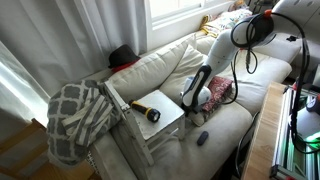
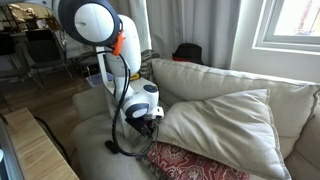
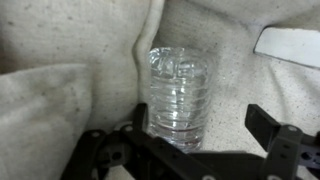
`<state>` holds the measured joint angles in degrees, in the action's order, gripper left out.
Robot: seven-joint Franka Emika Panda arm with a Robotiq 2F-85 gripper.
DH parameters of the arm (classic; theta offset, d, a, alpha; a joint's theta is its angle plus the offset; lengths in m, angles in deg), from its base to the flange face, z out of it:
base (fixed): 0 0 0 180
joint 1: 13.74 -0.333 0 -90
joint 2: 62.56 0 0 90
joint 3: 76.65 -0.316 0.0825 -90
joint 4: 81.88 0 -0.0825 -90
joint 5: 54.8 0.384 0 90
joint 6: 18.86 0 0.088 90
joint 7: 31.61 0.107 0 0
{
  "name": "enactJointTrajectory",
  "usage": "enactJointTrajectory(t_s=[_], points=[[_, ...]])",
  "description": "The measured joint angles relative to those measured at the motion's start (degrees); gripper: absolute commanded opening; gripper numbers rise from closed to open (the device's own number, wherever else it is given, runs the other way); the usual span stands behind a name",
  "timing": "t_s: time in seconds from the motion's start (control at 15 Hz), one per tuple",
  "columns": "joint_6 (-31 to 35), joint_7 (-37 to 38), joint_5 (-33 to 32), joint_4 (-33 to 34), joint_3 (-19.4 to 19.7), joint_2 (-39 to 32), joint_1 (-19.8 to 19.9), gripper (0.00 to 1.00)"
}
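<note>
Jaws open, one on each side of the clear ribbed bottle (image 3: 182, 95): one close beside it, the other apart. The bottle rests on the cream sofa cushion (image 3: 50, 110). The gripper (image 1: 191, 102) hangs low over the sofa, near a red patterned pillow (image 2: 195, 162). A yellow flashlight (image 1: 146, 110) lies on a small white tabletop (image 1: 168, 122).

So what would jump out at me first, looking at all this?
The white robot arm bending over a cream sofa, its open gripper either side of a clear ribbed plastic bottle. In an exterior view, a yellow-and-black torch lies on a white board beside a patterned blanket.
</note>
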<state>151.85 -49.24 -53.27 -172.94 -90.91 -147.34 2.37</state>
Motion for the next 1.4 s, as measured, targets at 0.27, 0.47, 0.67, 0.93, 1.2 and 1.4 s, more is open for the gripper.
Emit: enactJointTrajectory(t_s=[0.27,0.47,0.67,0.93,1.2,1.4], points=[[0.7,-0.1,-0.4,-0.9,-0.7,1.2,0.1,1.0],[1.1,-0.1,-0.9,-1.2,-1.2,2.1,0.0,1.0],[1.1,-0.1,-0.9,-1.1,-0.8,2.1,-0.4,1.0],[1.1,-0.1,-0.9,-0.4,0.1,1.4,-1.2,1.0],[1.3,0.2,-0.9,1.4,0.7,-0.2,-1.8,1.0],[1.5,0.7,-0.9,1.5,1.4,-0.1,-2.7,1.0]])
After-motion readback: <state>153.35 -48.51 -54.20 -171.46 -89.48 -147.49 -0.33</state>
